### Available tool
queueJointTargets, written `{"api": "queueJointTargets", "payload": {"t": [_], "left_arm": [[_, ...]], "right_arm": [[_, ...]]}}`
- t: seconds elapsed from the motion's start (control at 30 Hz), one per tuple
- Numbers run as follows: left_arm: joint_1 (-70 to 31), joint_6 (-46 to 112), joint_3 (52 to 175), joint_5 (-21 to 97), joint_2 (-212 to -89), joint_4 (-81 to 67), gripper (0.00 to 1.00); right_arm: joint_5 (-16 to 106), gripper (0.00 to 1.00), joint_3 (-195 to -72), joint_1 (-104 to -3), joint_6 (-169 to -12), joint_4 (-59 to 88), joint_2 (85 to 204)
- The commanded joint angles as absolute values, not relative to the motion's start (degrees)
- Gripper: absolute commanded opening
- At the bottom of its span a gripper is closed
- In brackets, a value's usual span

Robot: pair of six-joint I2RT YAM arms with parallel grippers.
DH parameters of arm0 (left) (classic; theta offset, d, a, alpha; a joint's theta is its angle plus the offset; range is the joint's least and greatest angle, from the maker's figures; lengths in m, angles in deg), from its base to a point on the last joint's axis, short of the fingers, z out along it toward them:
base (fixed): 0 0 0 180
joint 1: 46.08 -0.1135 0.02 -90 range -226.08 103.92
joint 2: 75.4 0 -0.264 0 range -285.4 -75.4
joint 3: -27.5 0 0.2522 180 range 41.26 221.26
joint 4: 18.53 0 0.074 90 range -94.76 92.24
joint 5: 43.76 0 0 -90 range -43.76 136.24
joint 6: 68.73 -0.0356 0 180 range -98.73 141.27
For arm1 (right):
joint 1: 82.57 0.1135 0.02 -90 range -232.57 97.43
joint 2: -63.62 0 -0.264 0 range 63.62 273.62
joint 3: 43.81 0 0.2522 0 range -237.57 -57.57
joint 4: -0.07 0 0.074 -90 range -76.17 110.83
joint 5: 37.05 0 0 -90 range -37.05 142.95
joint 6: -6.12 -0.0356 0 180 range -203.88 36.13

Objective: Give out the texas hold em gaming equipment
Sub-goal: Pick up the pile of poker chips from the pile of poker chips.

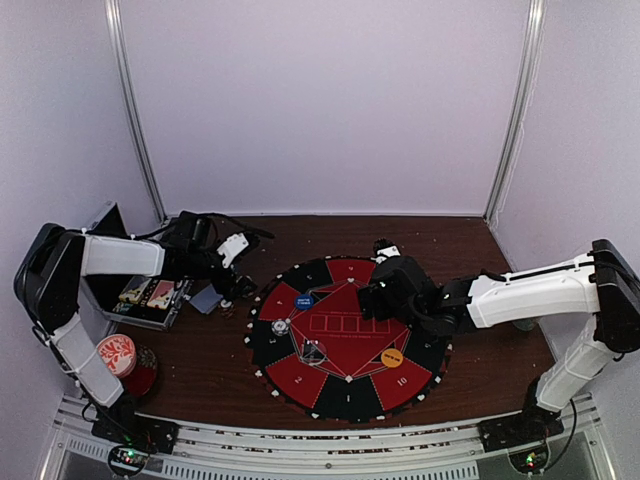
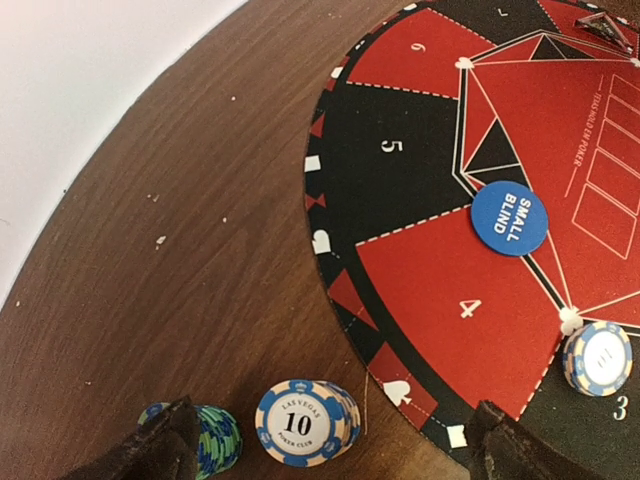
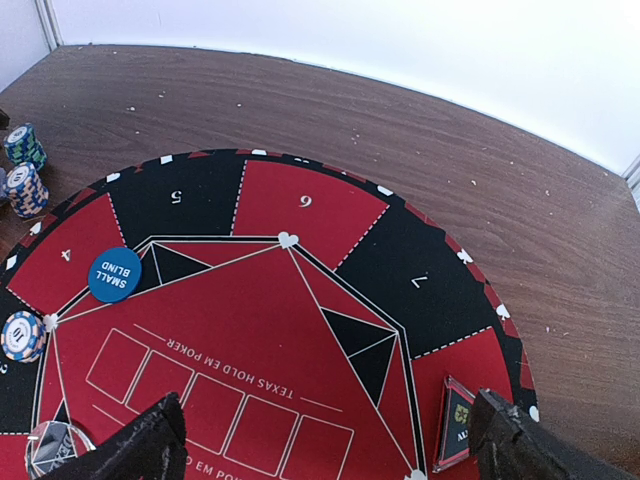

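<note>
Blue button (image 2: 509,218), orange button (image 1: 392,357) and some chips (image 2: 597,358) sit on your mat (image 2: 420,160); more stacks (image 2: 305,422) wait off it. Your left gripper (image 2: 335,440) and right gripper (image 3: 325,440) gape, empty.

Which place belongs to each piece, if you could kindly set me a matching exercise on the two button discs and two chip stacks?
Things:
1 blue button disc
2 orange button disc
3 chip stack marked 10
4 pale chip stack

Places:
a on the table, just off the mat
b on the mat, at the 4-5 line
c on the mat, at the 3-4 line
d on the mat, by sector 10

Pairs: 1-b, 2-d, 3-a, 4-c
</note>
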State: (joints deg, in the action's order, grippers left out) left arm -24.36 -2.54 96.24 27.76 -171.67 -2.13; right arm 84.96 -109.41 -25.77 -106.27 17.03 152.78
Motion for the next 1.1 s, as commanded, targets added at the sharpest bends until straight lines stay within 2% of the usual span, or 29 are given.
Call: {"api": "queueJointTargets", "payload": {"t": [0.0, 0.73, 0.97, 1.07], "left_arm": [[-25.2, -1.6, 98.3, 28.7, -172.7, -5.0, 0.95], [-26.3, -2.3, 100.8, 30.3, -178.0, -4.3, 0.87], [-26.4, -2.3, 101.0, 29.4, -178.2, -3.6, 0.71], [-26.4, -2.5, 101.0, 29.3, -178.2, -3.5, 0.68]], "right_arm": [[86.2, 0.99, -108.7, -26.1, -106.4, 16.9, 152.1], [85.8, 0.99, -108.7, -26.1, -106.3, 16.9, 152.2], [85.8, 0.99, -108.6, -26.1, -106.3, 16.9, 152.1], [85.7, 0.99, -108.6, -26.1, -106.3, 16.9, 152.1]]}}
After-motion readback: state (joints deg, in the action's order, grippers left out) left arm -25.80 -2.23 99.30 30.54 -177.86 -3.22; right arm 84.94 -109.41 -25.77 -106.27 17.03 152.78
